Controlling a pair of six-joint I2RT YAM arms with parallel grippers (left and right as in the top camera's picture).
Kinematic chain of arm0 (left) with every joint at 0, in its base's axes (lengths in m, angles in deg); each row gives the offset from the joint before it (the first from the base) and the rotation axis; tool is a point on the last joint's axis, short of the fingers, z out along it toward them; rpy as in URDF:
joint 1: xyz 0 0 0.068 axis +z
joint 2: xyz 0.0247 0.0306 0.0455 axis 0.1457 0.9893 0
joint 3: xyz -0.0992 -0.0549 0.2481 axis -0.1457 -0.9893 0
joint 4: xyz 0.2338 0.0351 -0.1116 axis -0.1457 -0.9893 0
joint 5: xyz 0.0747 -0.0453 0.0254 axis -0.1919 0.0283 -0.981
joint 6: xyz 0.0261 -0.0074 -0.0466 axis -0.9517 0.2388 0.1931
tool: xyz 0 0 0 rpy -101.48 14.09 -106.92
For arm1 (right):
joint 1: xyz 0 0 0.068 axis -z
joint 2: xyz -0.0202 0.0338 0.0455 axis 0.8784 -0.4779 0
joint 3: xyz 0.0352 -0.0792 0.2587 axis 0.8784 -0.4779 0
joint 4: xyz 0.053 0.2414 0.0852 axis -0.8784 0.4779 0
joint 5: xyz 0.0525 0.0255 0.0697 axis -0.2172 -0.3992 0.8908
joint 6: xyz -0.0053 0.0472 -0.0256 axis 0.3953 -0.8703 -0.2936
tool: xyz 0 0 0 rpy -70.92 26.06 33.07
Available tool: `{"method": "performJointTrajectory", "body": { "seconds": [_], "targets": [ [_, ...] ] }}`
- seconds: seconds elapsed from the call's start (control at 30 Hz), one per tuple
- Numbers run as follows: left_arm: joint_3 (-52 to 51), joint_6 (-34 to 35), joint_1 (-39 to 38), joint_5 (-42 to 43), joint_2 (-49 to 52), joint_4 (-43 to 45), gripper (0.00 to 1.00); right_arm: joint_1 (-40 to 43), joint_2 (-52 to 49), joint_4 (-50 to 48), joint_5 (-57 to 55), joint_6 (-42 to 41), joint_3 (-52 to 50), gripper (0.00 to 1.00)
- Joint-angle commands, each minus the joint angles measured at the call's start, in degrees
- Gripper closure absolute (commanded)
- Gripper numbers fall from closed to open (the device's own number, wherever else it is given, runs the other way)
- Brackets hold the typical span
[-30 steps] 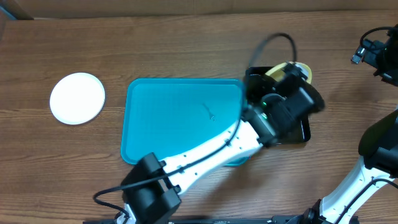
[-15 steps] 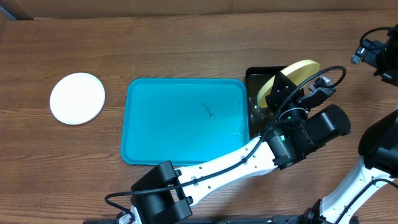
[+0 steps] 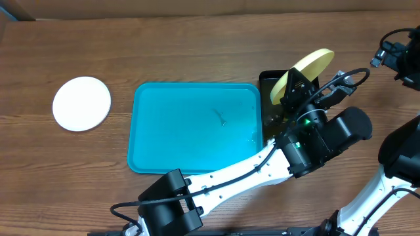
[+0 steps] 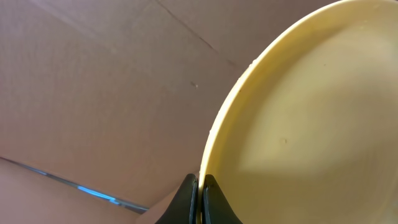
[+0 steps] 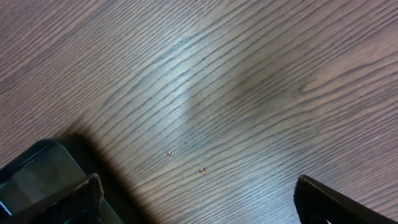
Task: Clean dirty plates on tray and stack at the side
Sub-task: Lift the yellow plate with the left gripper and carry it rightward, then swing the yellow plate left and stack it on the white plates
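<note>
In the left wrist view alone, the rim of the pale yellow plate [image 4: 298, 124] is seen pinched by the clenched left tool [image 4: 200, 186]. From overhead, the plate is held on edge over the black tray [image 3: 268, 81], beside the turquoise tray [image 3: 190, 128]. Its long axis is slanted up-right, steeper than before. The right tool [image 5: 198, 190] is spread wide above the tabletop [image 5: 217, 93].

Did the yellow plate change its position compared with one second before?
Yes. The yellow plate now stands tilted on edge, reaching past the far rim of the black tray; earlier it lay lower over it.
</note>
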Motion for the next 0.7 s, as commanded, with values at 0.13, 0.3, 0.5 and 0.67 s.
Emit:
{"method": "performJointTrajectory", "body": {
  "seconds": [0.13,0.3,0.5,0.67],
  "targets": [
    [1.5,16.6,0.6,2.9,0.4,-8.3,0.96,0.1,0.8,-0.1,-0.3,0.0,0.6,0.00],
    [1.5,33.0,2.6,20.9,0.4,-25.2,0.96,0.1,0.8,-0.1,-0.3,0.0,0.6,0.00],
    [1.5,46.9,12.5,41.9,0.0,-32.5,0.96,0.1,0.8,-0.1,-0.3,0.0,0.6,0.00],
    [1.5,50.9,26.0,73.0,-1.6,-33.6,0.96,0.1,0.8,-0.1,-0.3,0.0,0.6,0.00]
  ]
}}
